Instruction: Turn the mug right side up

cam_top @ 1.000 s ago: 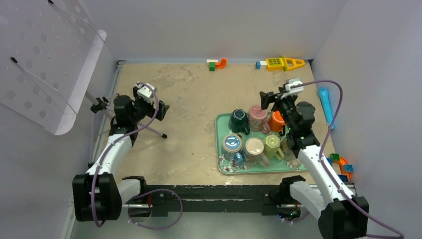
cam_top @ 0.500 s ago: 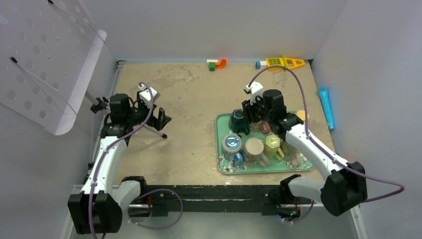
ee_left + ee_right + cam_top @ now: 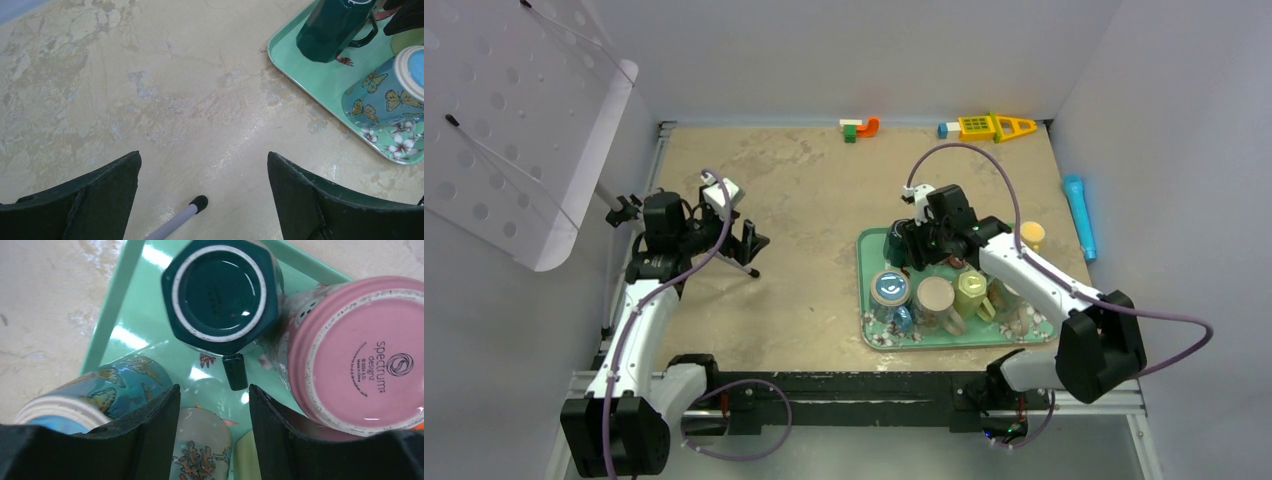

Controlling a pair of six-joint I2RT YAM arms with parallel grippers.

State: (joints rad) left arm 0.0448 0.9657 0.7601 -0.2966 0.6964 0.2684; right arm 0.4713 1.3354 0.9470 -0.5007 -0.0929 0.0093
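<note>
On the table (image 3: 804,200), toward its right half, a green tray (image 3: 863,300) is carrying a crowd of mugs; those nearest the right arm are all standing base-up. Over bare table left of the tray, the left gripper (image 3: 203,156) is hanging with jaws spread wide, holding nothing. Above the tray's far-left corner, the right gripper (image 3: 211,390) is hovering with its fingers apart and nothing between them. Beneath it the dark green mug (image 3: 220,290) is standing inverted, just beside the pink mug (image 3: 360,355) and near the butterfly mug (image 3: 115,385). It is judged to be the mug in question. Its handle (image 3: 234,371) is pointing into the gap between the fingers.

Assessment: the approach to a grasp is under way; turning is not yet begun.

Recommendation: the right gripper should be descending straight, keeping the handle or wall centred. It should be closing only once its fingers are clearing the pink mug. Lifting above the neighbours before rotating is advised, as crowding is leaving little room.

Risk: the glazed surface may be slipping under a shallow hold.
</note>
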